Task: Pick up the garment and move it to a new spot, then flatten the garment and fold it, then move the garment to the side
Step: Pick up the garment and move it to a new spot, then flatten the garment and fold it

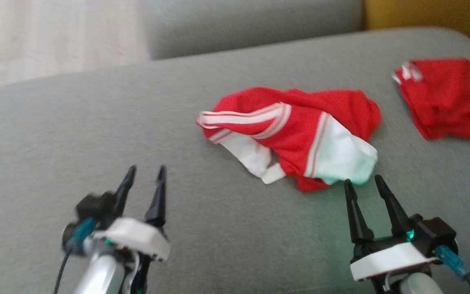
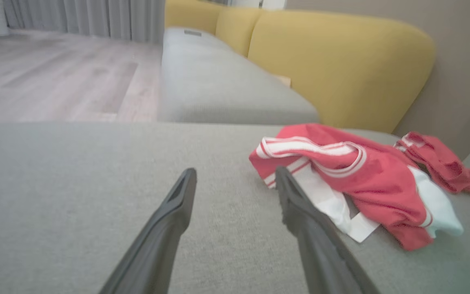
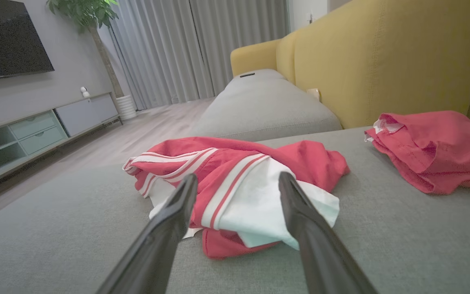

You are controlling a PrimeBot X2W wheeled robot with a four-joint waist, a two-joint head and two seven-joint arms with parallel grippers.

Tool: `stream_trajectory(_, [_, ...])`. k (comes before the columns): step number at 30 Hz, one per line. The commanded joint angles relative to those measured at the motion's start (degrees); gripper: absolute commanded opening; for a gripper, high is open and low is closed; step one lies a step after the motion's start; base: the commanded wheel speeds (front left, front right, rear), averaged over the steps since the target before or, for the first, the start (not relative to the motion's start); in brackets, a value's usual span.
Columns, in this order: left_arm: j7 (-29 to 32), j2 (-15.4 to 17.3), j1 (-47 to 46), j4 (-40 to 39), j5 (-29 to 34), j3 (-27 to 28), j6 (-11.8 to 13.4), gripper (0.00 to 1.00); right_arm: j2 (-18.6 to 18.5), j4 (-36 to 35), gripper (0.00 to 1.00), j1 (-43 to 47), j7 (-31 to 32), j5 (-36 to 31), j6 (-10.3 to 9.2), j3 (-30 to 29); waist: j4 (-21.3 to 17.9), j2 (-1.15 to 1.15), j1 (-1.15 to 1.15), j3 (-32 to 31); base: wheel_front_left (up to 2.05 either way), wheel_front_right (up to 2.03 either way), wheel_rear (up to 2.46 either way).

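Observation:
The garment [image 1: 296, 130] is red with white panels and stripes, and it lies crumpled in a heap on the grey sofa cushion [image 1: 96, 134]. The left wrist view has the garment [image 2: 357, 175] to the right of my fingers, and the right wrist view has the garment [image 3: 239, 183] straight ahead. My left gripper [image 1: 146, 173] is open over bare cushion, well left of the heap, holding nothing. My right gripper [image 1: 363, 181] is open too, its tips just short of the heap's near white edge.
A second red garment [image 1: 447, 96] lies folded at the far right of the cushion. Yellow backrests [image 3: 382, 53] rise behind the seat. Another grey seat section [image 2: 218, 85] extends beyond, with wooden floor [image 2: 55, 77] on the left. A TV cabinet [image 3: 35, 126] stands across the room.

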Motion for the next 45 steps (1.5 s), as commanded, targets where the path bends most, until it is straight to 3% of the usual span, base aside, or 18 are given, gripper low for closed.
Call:
stream_trajectory(1, [-0.5, -0.8, 0.6, -4.5, 2.3, 5.7, 0.1, 1.00, 0.0, -1.5, 1.00, -1.2, -0.2, -0.5, 0.37, 0.6, 4.7, 0.00, 0.00, -4.3, 0.00, 0.00, 0.00])
stream_trajectory(9, [-0.5, -5.8, 14.8, -14.0, 11.2, 17.4, -2.6, 1.00, 0.0, -0.5, 1.00, 1.6, -0.2, -0.4, 0.37, -1.0, 8.0, 0.00, 0.00, -7.7, 0.00, 0.00, 0.00])
stream_trajectory(14, [-0.5, -7.2, 20.3, -17.8, 14.6, 20.2, -4.2, 1.00, 0.0, -0.3, 1.00, 3.2, -0.2, -0.1, 0.37, -1.7, 9.0, 0.00, 0.00, -9.3, 0.00, 0.00, 0.00])
stream_trajectory(30, [-0.5, -7.5, 24.7, -21.6, 19.3, 17.3, -2.8, 1.00, 0.0, -0.3, 1.00, 5.8, -0.2, -0.8, 0.37, -1.9, 9.0, 0.00, 0.00, -10.8, 0.00, 0.00, 0.00])
stream_trajectory(45, [-0.5, -7.5, 24.5, -20.9, 20.6, 16.3, -3.6, 1.00, 0.0, 0.0, 1.00, 5.6, -0.2, -0.9, 0.37, -1.2, 8.2, 0.00, 0.00, -11.0, 0.00, 0.00, 0.00])
